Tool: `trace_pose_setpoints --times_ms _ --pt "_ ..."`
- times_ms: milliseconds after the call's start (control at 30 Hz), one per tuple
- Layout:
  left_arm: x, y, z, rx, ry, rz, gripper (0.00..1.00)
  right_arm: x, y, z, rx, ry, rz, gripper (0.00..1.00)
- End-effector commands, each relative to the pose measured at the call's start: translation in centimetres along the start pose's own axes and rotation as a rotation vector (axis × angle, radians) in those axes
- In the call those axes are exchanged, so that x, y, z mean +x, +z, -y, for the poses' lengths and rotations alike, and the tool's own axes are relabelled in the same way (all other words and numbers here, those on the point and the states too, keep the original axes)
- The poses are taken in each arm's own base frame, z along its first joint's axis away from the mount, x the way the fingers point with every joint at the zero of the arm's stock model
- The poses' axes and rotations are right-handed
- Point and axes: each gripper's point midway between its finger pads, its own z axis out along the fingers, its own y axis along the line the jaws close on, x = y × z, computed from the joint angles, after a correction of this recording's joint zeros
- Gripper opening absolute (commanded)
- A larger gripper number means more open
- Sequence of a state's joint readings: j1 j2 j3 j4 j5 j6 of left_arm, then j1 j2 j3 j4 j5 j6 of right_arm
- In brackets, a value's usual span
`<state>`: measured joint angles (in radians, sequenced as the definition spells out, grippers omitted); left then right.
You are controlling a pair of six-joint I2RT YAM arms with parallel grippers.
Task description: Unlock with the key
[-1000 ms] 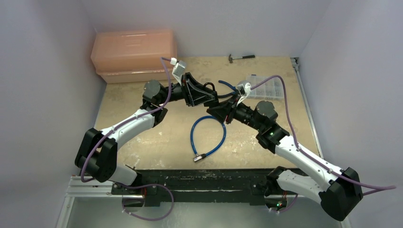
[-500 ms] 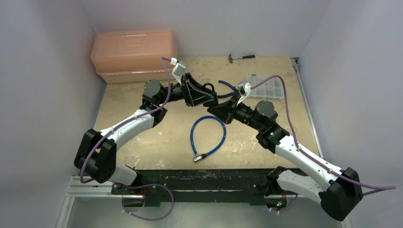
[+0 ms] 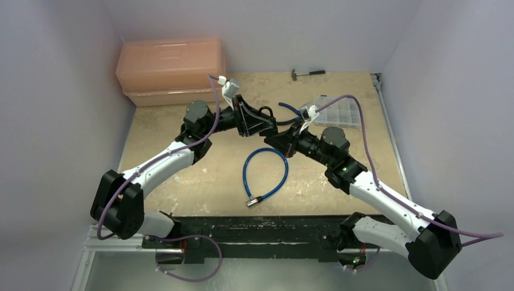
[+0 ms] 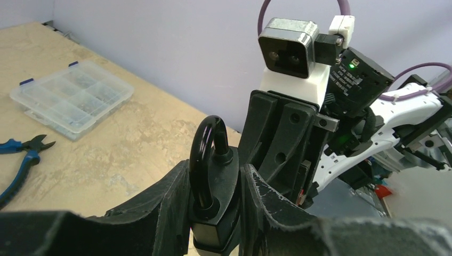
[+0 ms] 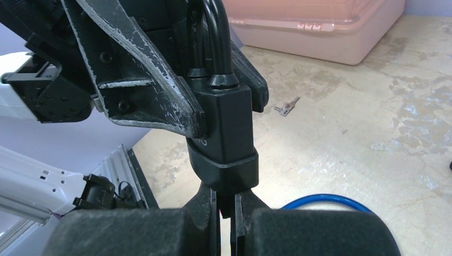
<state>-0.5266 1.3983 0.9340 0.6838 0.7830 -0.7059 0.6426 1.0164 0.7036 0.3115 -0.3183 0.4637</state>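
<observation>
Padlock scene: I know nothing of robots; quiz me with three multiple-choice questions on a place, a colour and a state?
1. Where is the padlock? A on the table; B between the left jaws; C in the pink box.
2. The looped cable is: A blue; B red; C yellow.
3. The right jaws are: A wide open; B gripping the hammer; C shut just under the padlock.
Answers: B, both wrist views show it clamped there; A, blue from above; C, pinched together beneath it in the right wrist view.
</observation>
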Motion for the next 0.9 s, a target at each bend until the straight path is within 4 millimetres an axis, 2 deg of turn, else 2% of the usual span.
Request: trace_pose_setpoints --times_ms 0,367,567,700,800,867 --pt "-3.8 -0.2 -2.0 -0.158 0.131 0.123 0.00 -4.8 0.3 0.6 0.094 -0.020 0.146 0.00" --pt "-4.0 -1.1 -5.8 -0.381 0.108 0.122 0.00 -5.3 0.4 2.4 0.196 -0.009 0.162 0.00" --pt "-4.1 -1.3 -6.4 -0.433 0.112 0.119 0.00 -5.4 0.7 3.7 0.264 -0.002 0.158 0.00" --pt "-4.2 -1.1 -5.5 -0.385 0.122 0.124 0.00 -5.6 0.8 2.3 0.188 -0.004 0.165 0.00" --pt "-4.3 -0.7 -4.3 -0.323 0.145 0.109 0.00 -5.6 0.5 -0.1 0.062 -0.052 0.157 0.00" --pt "-4.4 -0.5 -2.6 -0.245 0.164 0.098 0.00 -5.8 0.0 -2.0 -0.040 -0.099 0.162 0.00"
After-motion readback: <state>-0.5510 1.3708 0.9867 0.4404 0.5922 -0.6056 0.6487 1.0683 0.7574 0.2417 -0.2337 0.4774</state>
